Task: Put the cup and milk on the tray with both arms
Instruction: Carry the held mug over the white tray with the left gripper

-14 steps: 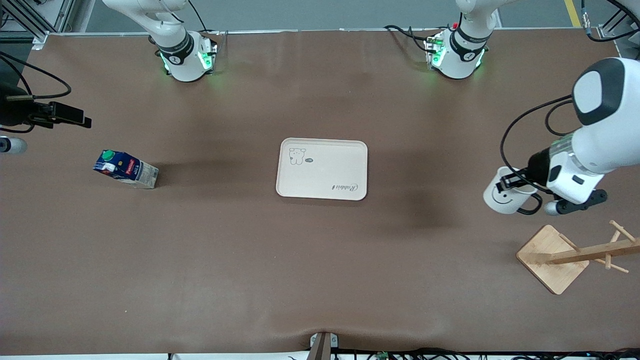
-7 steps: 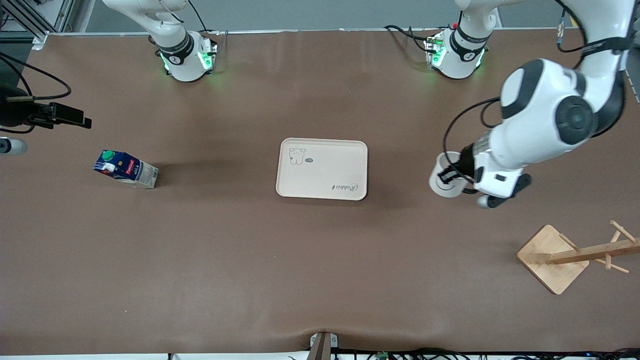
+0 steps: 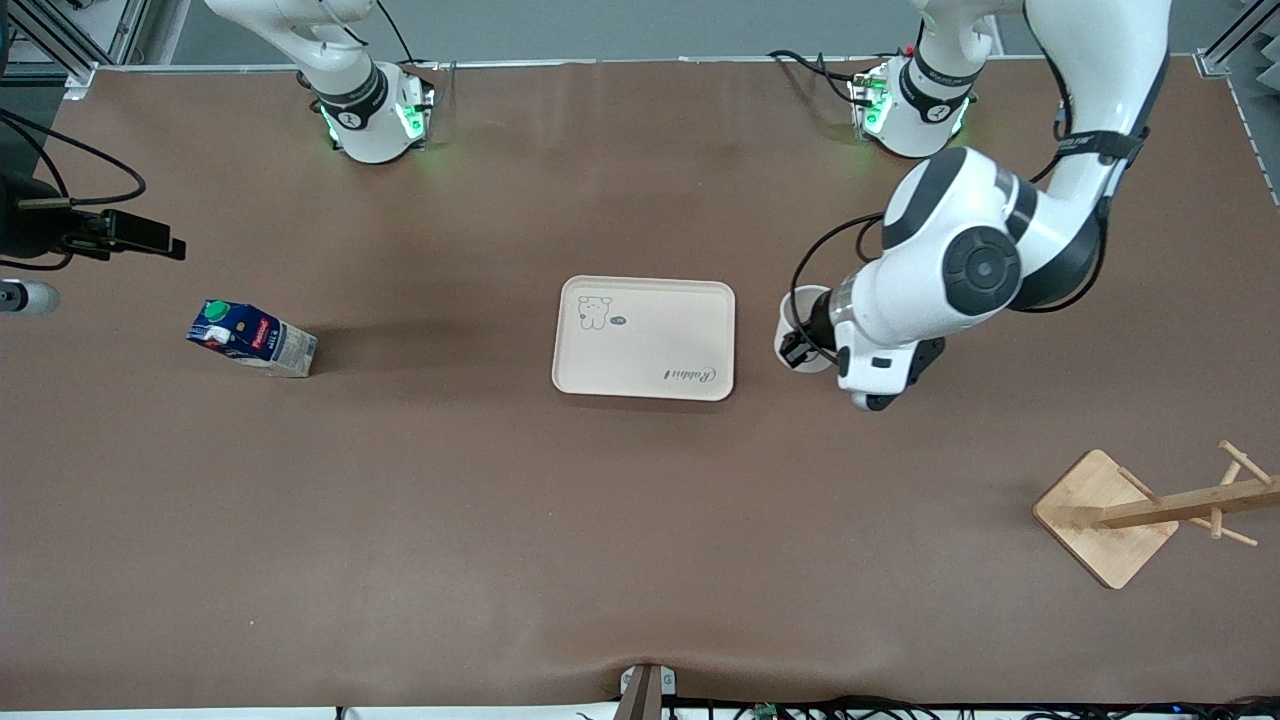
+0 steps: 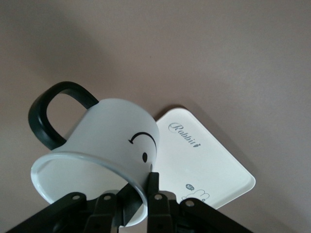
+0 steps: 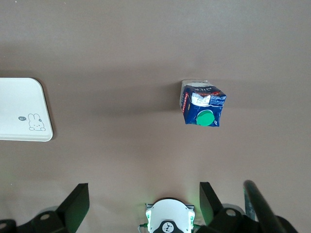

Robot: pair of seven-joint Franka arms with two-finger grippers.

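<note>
1. Now the left gripper (image 4: 138, 206), fingers clamped on the rim of the small white smiley-face cup (image 3: 800, 335), holds it just beside the flat cream rectangular tray (image 3: 645, 340).
2. The right gripper (image 5: 141, 206), high over the table, waits with fingers spread.
3. The dark blue milk carton (image 3: 250, 338) stands toward the right arm's end.

Cup (image 3: 800, 318) aloft beside tray (image 3: 645, 338); milk (image 3: 250, 338) upright.

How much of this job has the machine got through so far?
Nothing sits on the tray yet. The left gripper is shut on the cup, held in the air just beside the tray's edge toward the left arm's end. The milk stands untouched toward the right arm's end; the right gripper waits open above it.
</note>
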